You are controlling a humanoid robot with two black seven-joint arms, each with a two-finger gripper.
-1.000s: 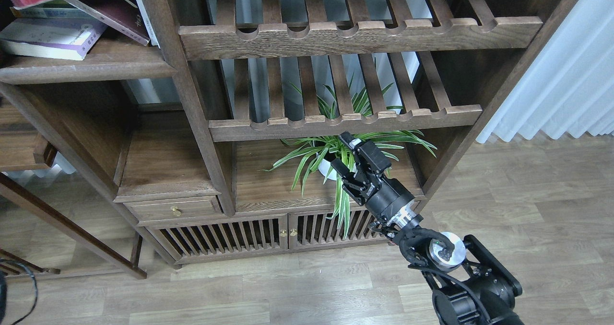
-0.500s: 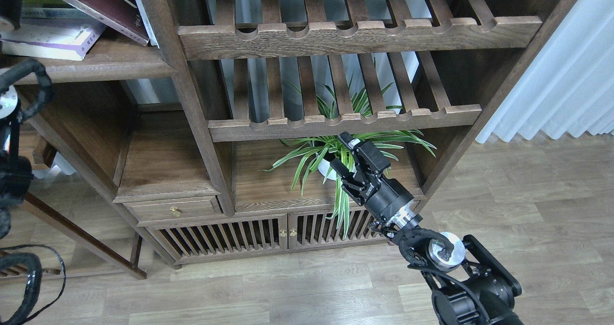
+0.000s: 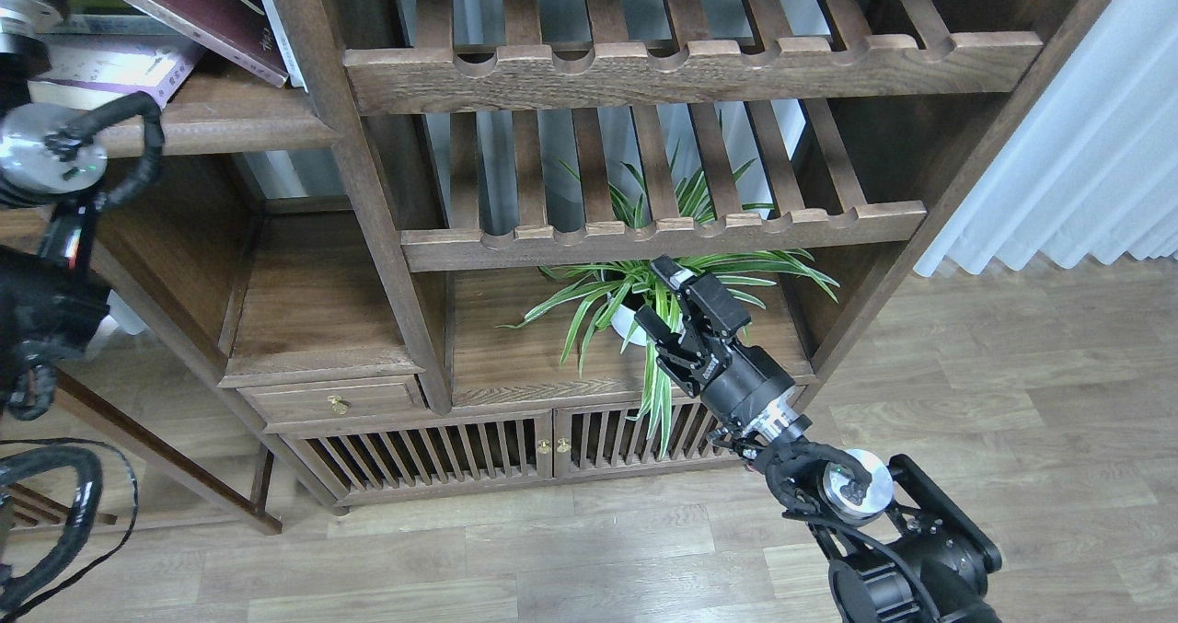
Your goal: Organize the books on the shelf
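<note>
The shelf (image 3: 230,128) is the solid dark-brown board at the top left. A pale lavender-white book (image 3: 115,66) lies flat on it. A dark maroon book (image 3: 207,6) leans over it, with a sliver of a green cover (image 3: 85,2) in between. The thick red book is out of view. My left arm (image 3: 41,144) rises along the left edge past the shelf's front, and its far end leaves the frame at the top left corner, so its gripper does not show. My right gripper (image 3: 661,299) is open and empty, low in the middle, in front of the plant.
Two slatted racks with notched front rails (image 3: 663,236) fill the bookcase's middle. A potted spider plant (image 3: 635,301) stands on the board below them, just behind my right gripper. A small drawer (image 3: 336,400) and slatted cabinet doors (image 3: 423,457) sit below. A white curtain (image 3: 1086,163) hangs at the right.
My left arm has come up into view along the left edge and now covers the shelf's left end. The red book seen at the top left has gone from view. The right arm is almost still.
</note>
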